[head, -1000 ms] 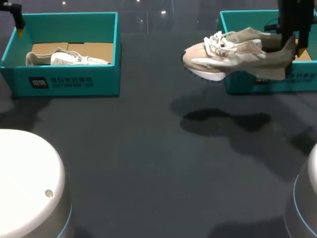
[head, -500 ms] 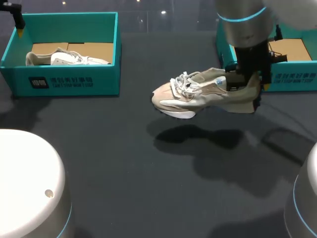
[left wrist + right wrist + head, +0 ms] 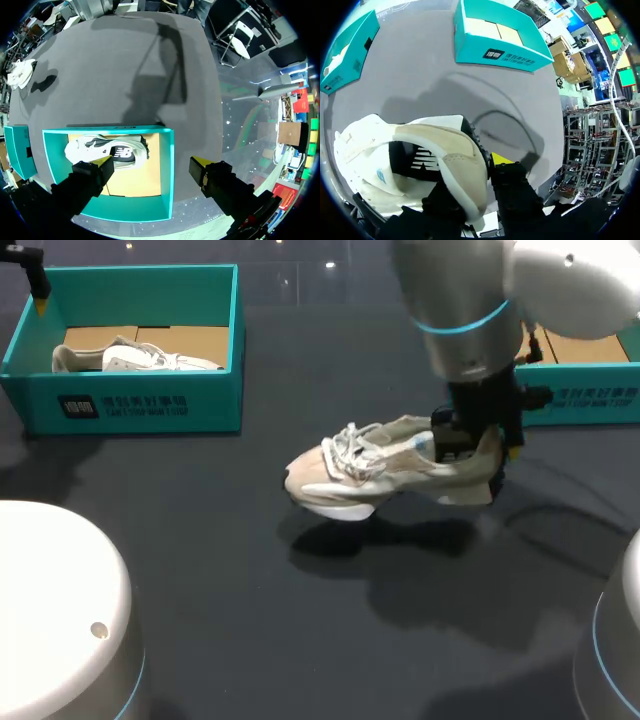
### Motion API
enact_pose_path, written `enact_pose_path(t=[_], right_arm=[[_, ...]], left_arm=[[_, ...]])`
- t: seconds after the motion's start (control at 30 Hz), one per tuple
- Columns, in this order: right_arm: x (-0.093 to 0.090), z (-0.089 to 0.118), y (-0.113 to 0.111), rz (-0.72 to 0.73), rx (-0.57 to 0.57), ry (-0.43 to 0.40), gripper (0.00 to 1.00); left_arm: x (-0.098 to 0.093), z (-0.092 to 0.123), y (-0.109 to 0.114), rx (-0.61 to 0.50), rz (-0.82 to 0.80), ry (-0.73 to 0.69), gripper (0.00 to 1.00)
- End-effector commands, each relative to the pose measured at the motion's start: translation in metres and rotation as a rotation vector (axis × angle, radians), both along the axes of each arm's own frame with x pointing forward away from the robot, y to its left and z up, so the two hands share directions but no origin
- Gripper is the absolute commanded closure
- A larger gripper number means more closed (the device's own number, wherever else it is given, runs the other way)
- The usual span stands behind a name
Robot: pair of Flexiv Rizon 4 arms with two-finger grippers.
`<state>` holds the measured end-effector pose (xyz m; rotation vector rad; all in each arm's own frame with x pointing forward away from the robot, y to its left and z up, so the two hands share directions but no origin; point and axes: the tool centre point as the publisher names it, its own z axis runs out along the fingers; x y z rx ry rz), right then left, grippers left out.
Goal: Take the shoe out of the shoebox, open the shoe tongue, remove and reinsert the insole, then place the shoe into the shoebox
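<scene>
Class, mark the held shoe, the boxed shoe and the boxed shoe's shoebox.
Held shoe [image 3: 400, 472]: head view, side panel.
Boxed shoe [image 3: 160, 360]: head view, white upper.
Shoebox [image 3: 215, 405]: head view, front wall.

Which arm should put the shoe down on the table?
The right arm, probably. The right gripper is shut on the heel of the shoe, holding it low over the middle of the table. The left gripper hangs open above the left shoebox, well away from it.
</scene>
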<state>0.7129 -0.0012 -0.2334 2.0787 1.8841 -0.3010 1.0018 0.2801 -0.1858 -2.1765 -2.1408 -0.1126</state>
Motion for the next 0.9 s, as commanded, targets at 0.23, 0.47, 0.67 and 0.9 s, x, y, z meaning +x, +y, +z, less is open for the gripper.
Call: enact_pose_path(t=[0.23, 0.47, 0.67, 0.9], right_arm=[[-0.006, -0.029, 0.035, 0.029, -0.011, -0.001, 1.00], [-0.009, -0.035, 0.039, 0.020, -0.011, -0.001, 1.00], [-0.020, -0.071, 0.054, -0.021, -0.013, 0.014, 1.00], [-0.022, -0.090, 0.063, -0.043, -0.019, 0.013, 1.00]], left_arm=[[-0.001, 0.000, 0.000, 0.001, -0.001, -0.002, 0.00], [-0.001, 0.000, 0.000, 0.001, -0.001, -0.002, 0.00], [-0.001, 0.000, 0.000, 0.001, -0.001, -0.002, 0.00], [-0.001, 0.000, 0.000, 0.001, -0.001, -0.002, 0.00]])
